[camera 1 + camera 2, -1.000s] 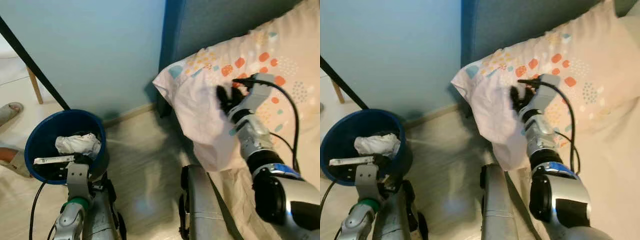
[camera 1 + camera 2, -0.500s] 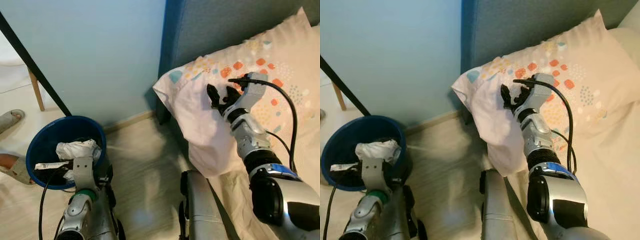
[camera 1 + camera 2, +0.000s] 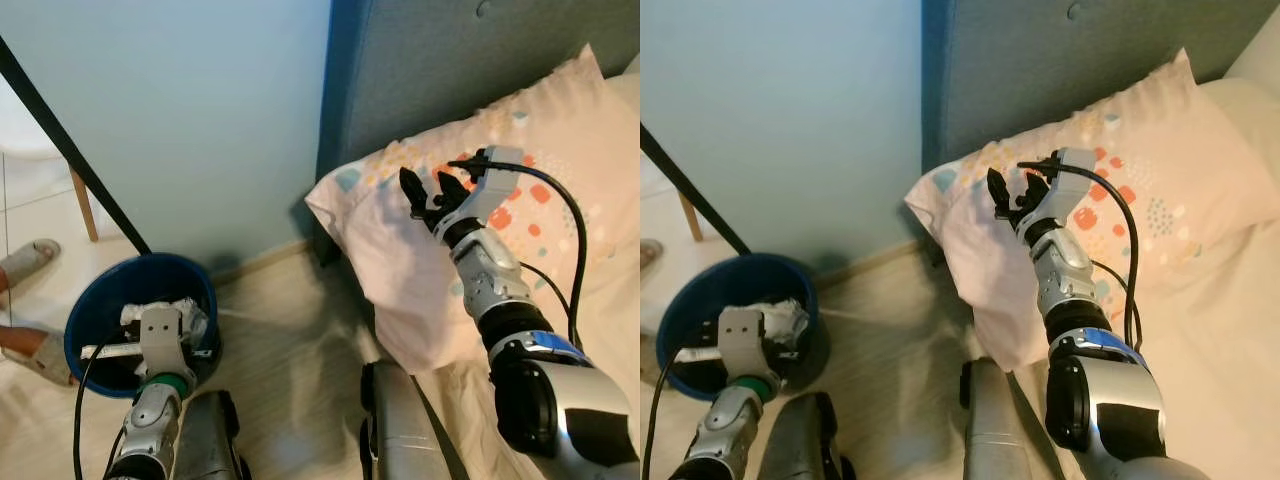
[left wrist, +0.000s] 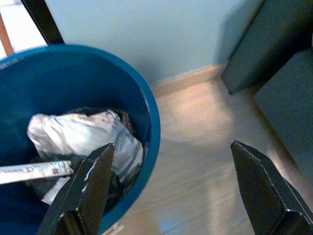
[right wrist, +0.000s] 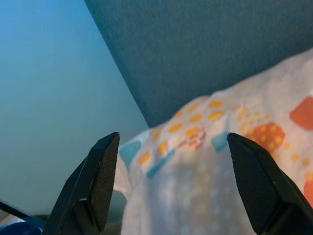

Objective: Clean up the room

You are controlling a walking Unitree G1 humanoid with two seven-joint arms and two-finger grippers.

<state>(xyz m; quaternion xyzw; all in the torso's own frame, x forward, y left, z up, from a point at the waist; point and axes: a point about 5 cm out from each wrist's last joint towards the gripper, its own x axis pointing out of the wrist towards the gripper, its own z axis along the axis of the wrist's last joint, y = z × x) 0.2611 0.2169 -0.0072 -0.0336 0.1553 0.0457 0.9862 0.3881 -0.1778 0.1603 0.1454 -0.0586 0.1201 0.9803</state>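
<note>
A pale pillow (image 3: 590,130) with orange and teal dots leans on the dark headboard (image 3: 450,60) at the bed's head. My right gripper (image 3: 422,180) is open just over the pillow's upper left part, with nothing between its fingers. Its wrist view looks past the gripper (image 5: 172,137) at the pillow (image 5: 220,196) and the headboard. My left gripper (image 4: 171,144) is open and empty, low beside the blue bin (image 4: 146,107). The bin (image 3: 100,290) holds crumpled white paper (image 4: 83,137) and a flat white strip.
A black slanted pole (image 3: 70,150) and a wooden chair leg (image 3: 85,205) stand left of the bin by the light blue wall (image 3: 200,100). A slipper (image 3: 30,262) and a person's foot (image 3: 20,345) lie at the far left. Pale wooden floor (image 3: 290,320) lies between bin and bed.
The camera has tilted up. My right gripper has come off the pillow's face, moved toward its upper left part, and its fingers have spread. The left arm sits higher by the bin.
</note>
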